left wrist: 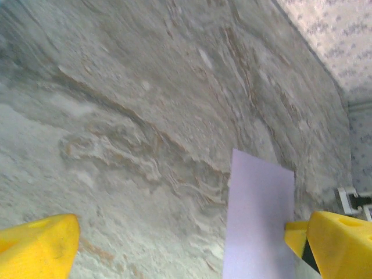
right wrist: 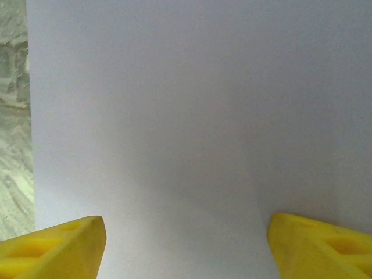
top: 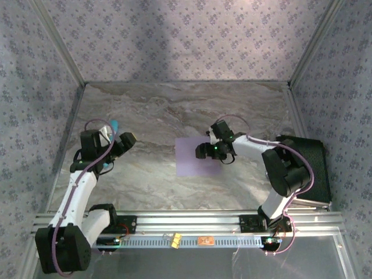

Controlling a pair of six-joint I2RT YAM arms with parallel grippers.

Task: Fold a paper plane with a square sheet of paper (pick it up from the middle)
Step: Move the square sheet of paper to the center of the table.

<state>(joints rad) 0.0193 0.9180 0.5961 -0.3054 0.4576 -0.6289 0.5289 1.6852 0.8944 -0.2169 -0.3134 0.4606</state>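
Right gripper (right wrist: 186,235) jaws apart above square sheet of paper (right wrist: 192,104), nothing held. Left gripper (left wrist: 181,235) wide open over table (left wrist: 116,116).

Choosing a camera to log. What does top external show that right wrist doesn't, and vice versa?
Top external adds both arms, the left arm off to the left, the whole outline of the square sheet of paper, and a black pad at far right. Right wrist adds a close look at the sheet's smooth, uncreased surface between yellow fingertips. Shared: the lavender sheet flat on the marble table, right jaws open over it.
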